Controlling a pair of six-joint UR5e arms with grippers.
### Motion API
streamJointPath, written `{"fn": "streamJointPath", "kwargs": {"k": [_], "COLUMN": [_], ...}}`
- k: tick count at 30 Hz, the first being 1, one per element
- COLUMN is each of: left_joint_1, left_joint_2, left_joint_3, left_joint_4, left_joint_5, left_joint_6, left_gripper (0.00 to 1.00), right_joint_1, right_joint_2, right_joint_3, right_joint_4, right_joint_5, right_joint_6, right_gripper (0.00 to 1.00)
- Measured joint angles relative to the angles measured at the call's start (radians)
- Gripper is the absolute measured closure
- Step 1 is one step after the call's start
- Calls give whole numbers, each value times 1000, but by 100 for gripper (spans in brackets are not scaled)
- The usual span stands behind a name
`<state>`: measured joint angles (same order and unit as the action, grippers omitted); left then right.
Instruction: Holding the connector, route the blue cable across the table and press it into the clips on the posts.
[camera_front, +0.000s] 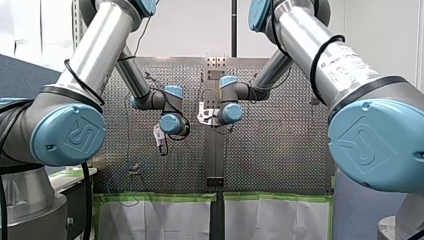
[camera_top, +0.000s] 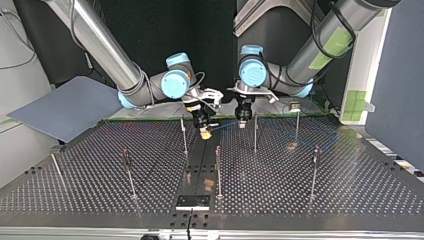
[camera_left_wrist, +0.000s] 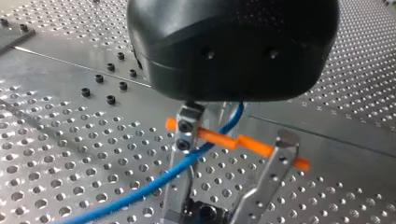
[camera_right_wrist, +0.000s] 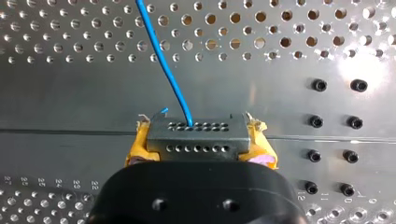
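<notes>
My right gripper (camera_right_wrist: 196, 142) is shut on the grey connector (camera_right_wrist: 195, 135), a yellow pad (camera_right_wrist: 140, 147) against each side. The blue cable (camera_right_wrist: 163, 60) leaves the connector's top and runs off over the perforated table. In the top view my right gripper (camera_top: 204, 131) hangs low over the table's middle, with my left gripper (camera_top: 242, 122) close beside it. In the left wrist view the blue cable (camera_left_wrist: 154, 184) passes between my left gripper's (camera_left_wrist: 224, 186) metal fingers (camera_left_wrist: 183, 140), which stand apart. An orange rod (camera_left_wrist: 219, 140) crosses them.
Several thin posts stand on the table (camera_top: 350, 190), among them one (camera_top: 184, 136) beside the connector, one (camera_top: 255, 132) by my left gripper and one (camera_top: 218, 170) nearer the camera. A black plate (camera_top: 192, 201) lies at the near edge. A grey-blue board (camera_top: 65, 107) leans at the top view's left.
</notes>
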<state>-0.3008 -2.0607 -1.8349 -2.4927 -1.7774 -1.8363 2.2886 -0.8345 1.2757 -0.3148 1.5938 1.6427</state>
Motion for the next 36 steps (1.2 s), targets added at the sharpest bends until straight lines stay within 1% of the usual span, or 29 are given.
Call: {"fn": "streamJointPath", "kwargs": {"k": [4, 10, 14, 19, 23, 29, 36], "left_joint_1": [-5, -12, -16, -17, -17, -21, -29], "left_joint_2": [0, 2, 15, 59, 99, 163, 238], "left_joint_3": [12, 25, 25, 25, 25, 25, 25], "left_joint_4": [-11, -38, -66, -87, -113, -151, -176], "left_joint_5": [-4, -6, -19, -26, -27, -27, -27], "left_joint_6": [1, 2, 2, -4, -5, -4, -4], "left_gripper": [100, 100, 100, 100, 100, 100, 100], "right_joint_1": [0, 1, 1, 1, -1, -3, -5], "right_joint_2": [-13, -54, -68, -76, -93, -139, -213], "right_joint_3": [0, 0, 0, 0, 0, 9, 18], "right_joint_4": [6, 9, 14, 32, 51, 61, 76], "right_joint_5": [-1, -2, -5, -7, -8, -10, -11], "right_joint_6": [0, 4, 6, 6, 5, 6, 5], "right_gripper": [100, 100, 100, 100, 100, 100, 100]}}
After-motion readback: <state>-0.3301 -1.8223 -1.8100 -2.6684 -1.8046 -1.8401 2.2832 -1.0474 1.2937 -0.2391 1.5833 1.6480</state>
